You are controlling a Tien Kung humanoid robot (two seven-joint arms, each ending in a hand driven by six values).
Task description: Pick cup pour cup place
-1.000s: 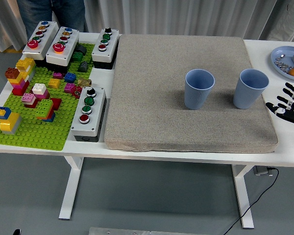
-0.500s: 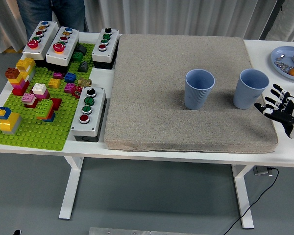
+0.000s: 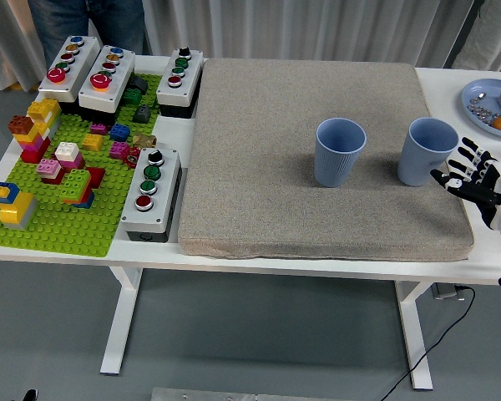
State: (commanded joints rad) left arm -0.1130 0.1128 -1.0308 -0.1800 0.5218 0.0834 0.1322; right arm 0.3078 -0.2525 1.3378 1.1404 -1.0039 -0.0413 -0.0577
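— Cups? Two blue ones upright on grey mat: left cup mid-mat, right cup near right edge.

— Right hand? Fingers spread, holding nothing, just beside right cup, possibly touching.

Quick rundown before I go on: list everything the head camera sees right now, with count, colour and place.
cups: 2, blue, upright on the mat, one mid-right, one at the right edge
mat: 1, grey-beige, covers the table's middle
table: 1, white
button boxes: 4, grey with coloured buttons, three at far left, one beside the mat's left edge
baseplate: 1, green, left, with multicoloured bricks on it
plate: 1, blue, far right corner, holding small items, one orange
person: 1, dark trousers, behind the far left corner
right hand: 1, black and white, fingers spread, just right of the right cup, holding nothing
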